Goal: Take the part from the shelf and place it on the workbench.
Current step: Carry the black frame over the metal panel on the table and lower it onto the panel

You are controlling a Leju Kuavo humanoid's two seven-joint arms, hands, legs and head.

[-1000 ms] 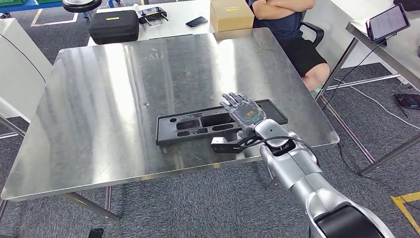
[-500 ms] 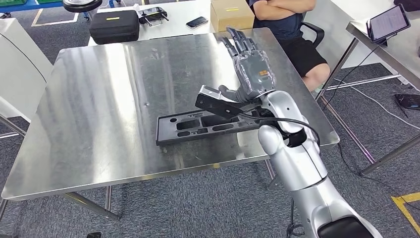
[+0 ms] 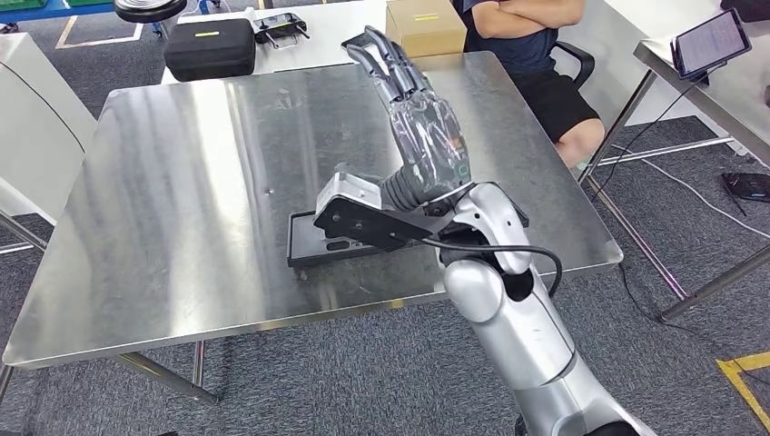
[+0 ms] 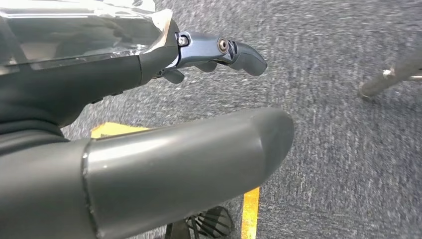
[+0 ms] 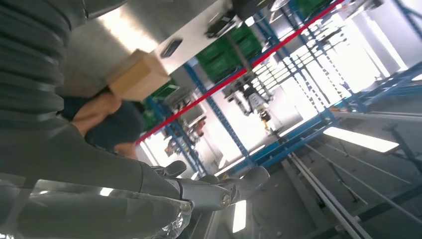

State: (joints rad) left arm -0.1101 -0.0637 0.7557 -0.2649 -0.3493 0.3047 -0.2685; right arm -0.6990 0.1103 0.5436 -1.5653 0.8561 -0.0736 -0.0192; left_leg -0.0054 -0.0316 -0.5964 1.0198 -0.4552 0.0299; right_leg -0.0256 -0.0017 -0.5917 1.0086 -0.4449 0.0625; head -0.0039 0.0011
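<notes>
Head view: the black moulded plastic part (image 3: 313,238) lies flat on the steel table (image 3: 182,182), while the right hand (image 3: 413,113), fingers spread and empty, has risen well above it since a second ago; placement looks done.

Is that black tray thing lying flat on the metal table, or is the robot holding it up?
Lying flat. The black part rests on the steel workbench; the right hand is raised above it, fingers apart, holding nothing.

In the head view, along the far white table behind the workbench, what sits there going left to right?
Black carrying case → black controller → phone → cardboard box.
</notes>
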